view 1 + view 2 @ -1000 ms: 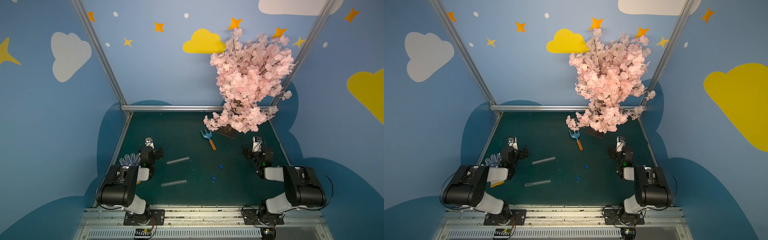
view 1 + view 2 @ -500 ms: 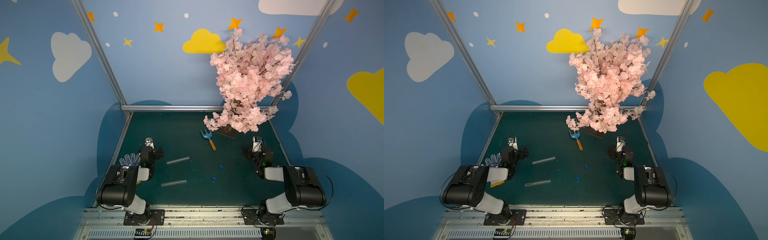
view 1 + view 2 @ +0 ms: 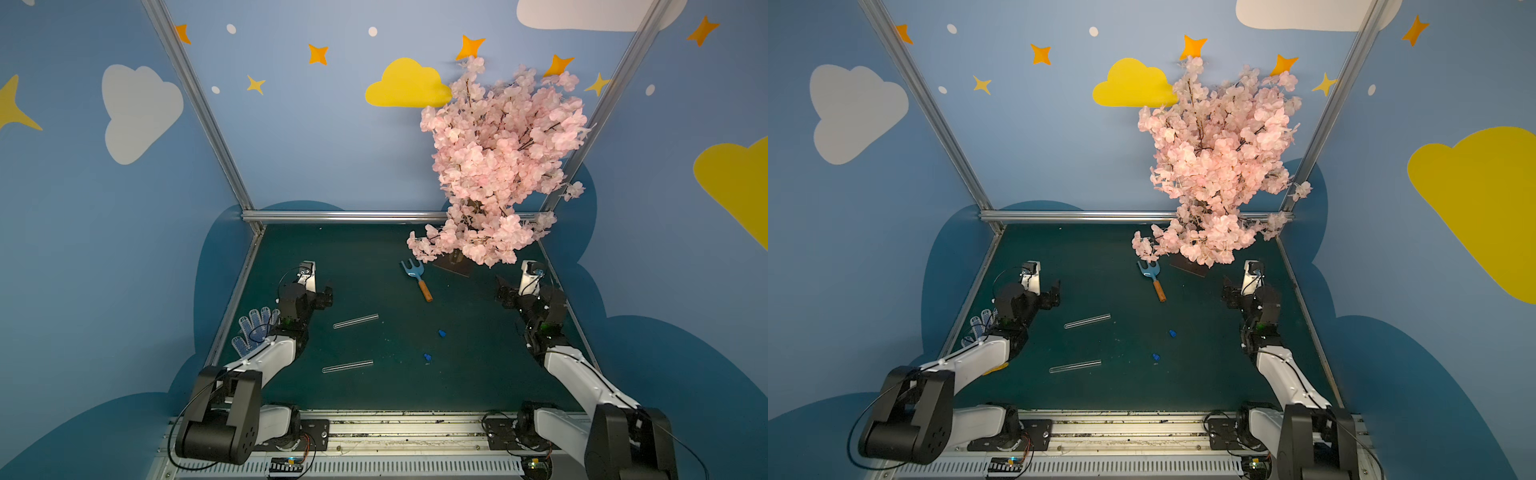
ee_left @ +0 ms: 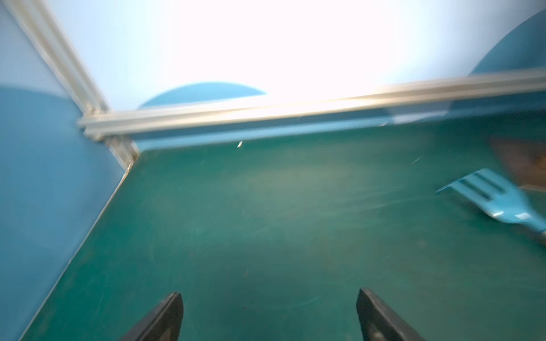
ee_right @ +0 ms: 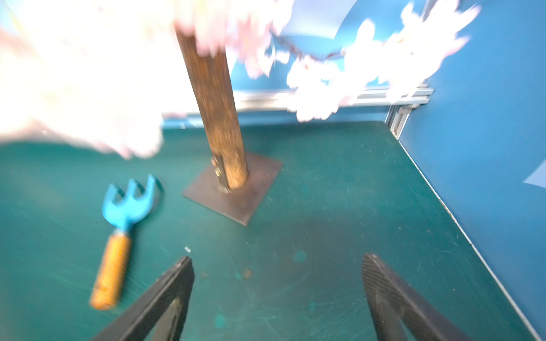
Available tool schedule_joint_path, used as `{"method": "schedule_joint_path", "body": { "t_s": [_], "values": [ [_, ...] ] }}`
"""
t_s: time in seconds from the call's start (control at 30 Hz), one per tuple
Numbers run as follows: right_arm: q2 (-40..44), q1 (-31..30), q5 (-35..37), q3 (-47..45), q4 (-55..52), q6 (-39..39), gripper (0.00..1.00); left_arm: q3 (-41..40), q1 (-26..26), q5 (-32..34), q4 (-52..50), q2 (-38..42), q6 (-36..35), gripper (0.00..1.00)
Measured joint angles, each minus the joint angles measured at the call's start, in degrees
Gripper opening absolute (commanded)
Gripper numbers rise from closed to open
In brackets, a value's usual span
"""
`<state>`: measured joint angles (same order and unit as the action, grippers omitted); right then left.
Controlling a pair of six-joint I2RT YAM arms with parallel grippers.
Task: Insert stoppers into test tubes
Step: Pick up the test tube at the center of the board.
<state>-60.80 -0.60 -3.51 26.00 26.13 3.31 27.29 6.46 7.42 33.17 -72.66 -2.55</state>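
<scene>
Both our arms have moved since a second ago: our left jaws and right jaws both gape wide, holding nothing. The test tubes (image 3: 356, 321) lie on the counter (image 3: 374, 270) nearer the left jaws, the stoppers (image 3: 441, 333) nearer the right jaws, so we judge no insertion is begun.

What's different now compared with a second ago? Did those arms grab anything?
The arms' pose. Both arms seem to be just starting to move: their wrist views are blurred, and the top views show a clear shift. The left gripper and right gripper are open and empty; nothing was taken or released. The test tubes, stoppers, garden fork, glove and blossom tree lie as before.
</scene>
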Motion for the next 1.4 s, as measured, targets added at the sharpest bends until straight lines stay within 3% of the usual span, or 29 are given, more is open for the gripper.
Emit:
{"method": "schedule_joint_path", "body": {
  "t_s": [0.2, 0.3, 0.47, 0.67, 0.8, 0.97, 1.17, 1.4],
  "values": [
    [2.7, 0.0, -4.3, 3.0, -10.4, 10.1, 0.9, 11.4, 2.2, -11.6, -13.2, 0.7, 1.3, 0.83],
    [3.4, 0.0, -6.5, 3.1, -14.8, 12.7, 0.9, 17.1, 4.1, -18.0, -21.0, 0.2, -1.4, 0.8],
    [7.8, 0.0, -6.8, 3.1, -21.8, 14.8, 0.9, 23.8, 10.1, -24.1, -41.2, 1.7, -15.2, 0.79],
    [13.3, 0.0, -5.8, 3.0, -24.2, 16.0, 0.9, 23.7, 15.6, -27.6, -66.3, 7.9, -31.7, 0.79],
    [14.5, 0.0, -5.4, 3.0, -24.7, 16.0, 0.9, 19.6, 17.0, -26.9, -74.8, 10.9, -38.0, 0.69],
    [14.8, 0.0, -5.1, 3.0, -26.1, 15.8, 0.89, 14.4, 20.8, -21.7, -80.2, 11.1, -41.7, 0.69],
    [14.8, 0.0, -4.9, 3.0, -26.4, 15.8, 0.89, 11.3, 22.9, -15.3, -80.9, 9.8, -42.7, 0.68],
    [14.6, 0.0, -5.1, 3.0, -27.4, 15.7, 0.89, 11.3, 23.9, -12.3, -79.1, 2.3, -43.9, 0.68]
  ]
}}
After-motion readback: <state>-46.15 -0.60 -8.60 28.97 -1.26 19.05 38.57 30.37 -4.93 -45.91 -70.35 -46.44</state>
